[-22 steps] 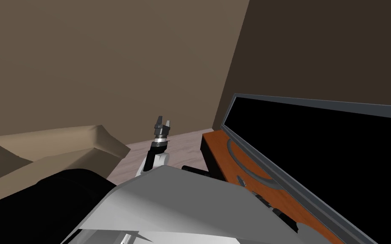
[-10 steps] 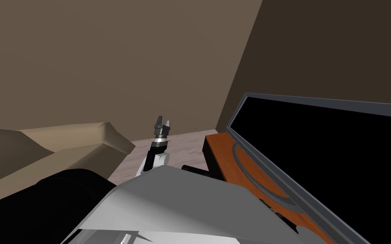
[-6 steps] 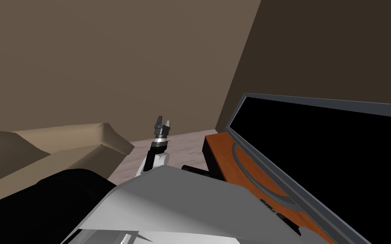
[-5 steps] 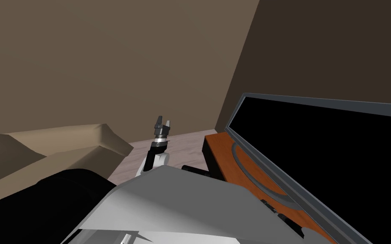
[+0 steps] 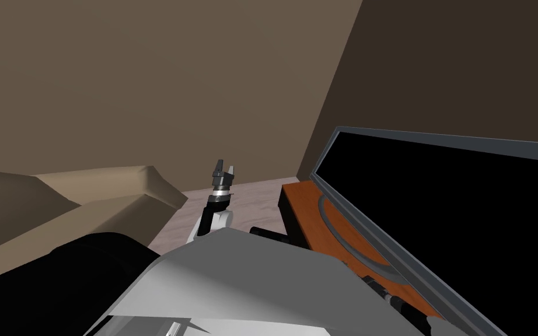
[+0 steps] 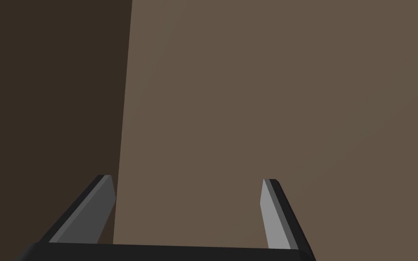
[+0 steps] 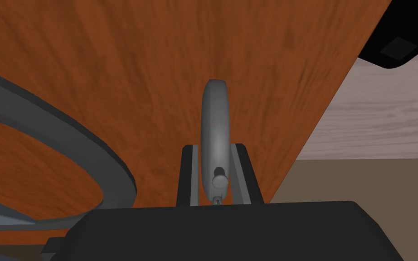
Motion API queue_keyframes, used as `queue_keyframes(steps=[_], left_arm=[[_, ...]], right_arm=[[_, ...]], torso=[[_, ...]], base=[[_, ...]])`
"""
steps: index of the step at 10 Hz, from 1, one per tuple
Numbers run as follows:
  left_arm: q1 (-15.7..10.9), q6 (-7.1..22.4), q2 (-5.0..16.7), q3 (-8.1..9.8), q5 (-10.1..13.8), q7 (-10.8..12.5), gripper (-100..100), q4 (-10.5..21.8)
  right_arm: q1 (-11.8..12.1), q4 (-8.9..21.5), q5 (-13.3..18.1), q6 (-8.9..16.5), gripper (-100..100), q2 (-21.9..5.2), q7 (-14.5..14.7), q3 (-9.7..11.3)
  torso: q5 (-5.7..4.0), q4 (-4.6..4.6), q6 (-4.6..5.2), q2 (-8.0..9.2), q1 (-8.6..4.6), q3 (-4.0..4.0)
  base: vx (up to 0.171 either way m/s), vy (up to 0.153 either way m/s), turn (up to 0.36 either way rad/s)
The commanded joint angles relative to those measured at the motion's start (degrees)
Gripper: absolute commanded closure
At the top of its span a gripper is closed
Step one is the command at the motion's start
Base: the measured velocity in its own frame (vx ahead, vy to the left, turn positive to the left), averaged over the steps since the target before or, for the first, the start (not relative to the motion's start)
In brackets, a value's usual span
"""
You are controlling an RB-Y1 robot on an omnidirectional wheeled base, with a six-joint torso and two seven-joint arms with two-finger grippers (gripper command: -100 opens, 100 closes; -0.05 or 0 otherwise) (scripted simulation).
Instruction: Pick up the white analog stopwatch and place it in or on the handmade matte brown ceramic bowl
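Note:
A grey, round stopwatch (image 7: 215,113) stands edge-on between the fingers of my right gripper (image 7: 215,147), which is shut on its sides with the crown knob toward the gripper's body. It hangs above a reddish-brown wooden top (image 7: 135,68), close to that top's edge. My left gripper (image 5: 225,168) is raised in front of my chest, before the brown wall. In the left wrist view the left gripper (image 6: 187,181) stands open with nothing between its fingers.
A flat screen (image 5: 466,221) in a grey frame stands on the wooden cabinet (image 5: 303,210) at my right, on a curved grey foot (image 7: 67,131). A tan sofa (image 5: 104,186) lies to my left. Pale plank floor (image 5: 250,198) runs between them to the wall corner.
The whole head view has shifted a little, so I have turned slightly; sofa and screen slid across the picture. Only my left arm keeps its pose and the stopwatch stays gripped.

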Motion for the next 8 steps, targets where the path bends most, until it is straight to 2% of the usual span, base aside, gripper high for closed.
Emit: queue_keyframes(steps=[1, 5, 8], left_arm=[[0.0, 0.0, 0.0, 0.0, 0.0, 0.0, 0, 0.0], [0.0, 0.0, 0.0, 0.0, 0.0, 0.0, 0, 0.0], [0.0, 0.0, 0.0, 0.0, 0.0, 0.0, 0, 0.0]], right_arm=[[0.3, -0.5, -0.3, -0.7, 100, -1.7, -1.3, -0.4], [1.3, -1.0, -1.6, -3.0, 100, -5.9, -3.8, -2.2], [1.9, -1.3, -2.4, -4.3, 100, -8.4, -5.2, -3.2]], torso=[[0.0, 0.0, 0.0, 0.0, 0.0, 0.0], [0.01, 0.03, 0.04, 0.21, -0.01, 0.11], [0.03, 0.03, 0.02, 0.15, 0.14, 0.09]], base=[[-0.19, -0.068, 0.018], [-0.193, -0.09, 0.05], [-0.167, -0.055, 0.049]])
